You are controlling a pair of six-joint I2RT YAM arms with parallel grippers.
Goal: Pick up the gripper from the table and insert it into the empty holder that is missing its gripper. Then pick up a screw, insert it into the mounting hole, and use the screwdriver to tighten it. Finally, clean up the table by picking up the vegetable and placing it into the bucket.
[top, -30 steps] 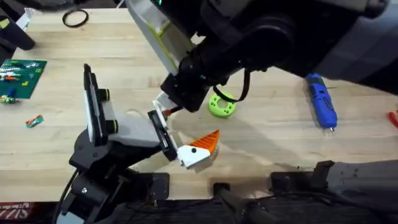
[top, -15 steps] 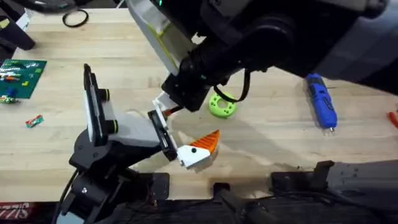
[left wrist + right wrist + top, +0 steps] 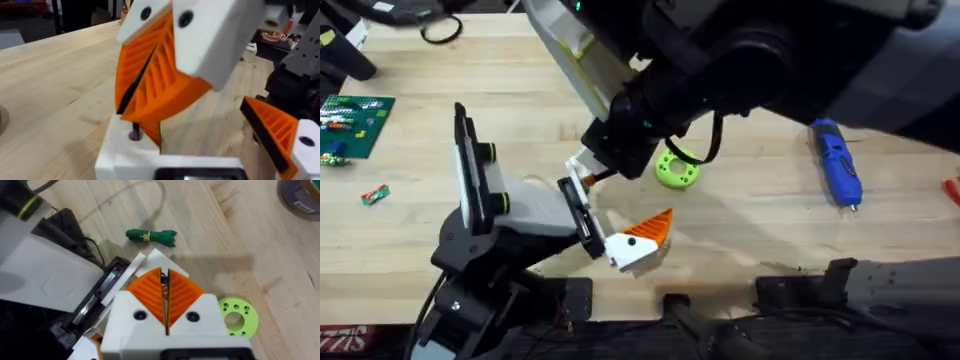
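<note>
The holder (image 3: 520,215), grey-black with a white body, rises from the lower left. It carries one white-and-orange finger (image 3: 642,238) on its black rail. The gripper (image 3: 580,166), a small white piece, sits at the rail's other end, and its white base (image 3: 130,157) shows in the left wrist view. My right gripper (image 3: 164,275) hangs right over it, its orange pads shut on a thin dark screw (image 3: 134,132) that stands on the white base. My left gripper (image 3: 612,205) stands wide open. The blue screwdriver (image 3: 838,175) lies far right. The green vegetable (image 3: 150,236) lies beyond the holder. The bucket is partly in view.
A lime-green ring (image 3: 676,169) lies just right of the right gripper on the table (image 3: 760,220). A green circuit board (image 3: 355,118), a small wrapped item (image 3: 375,194) and a black ring (image 3: 440,30) sit at the left. A tape roll (image 3: 302,195) shows farther off.
</note>
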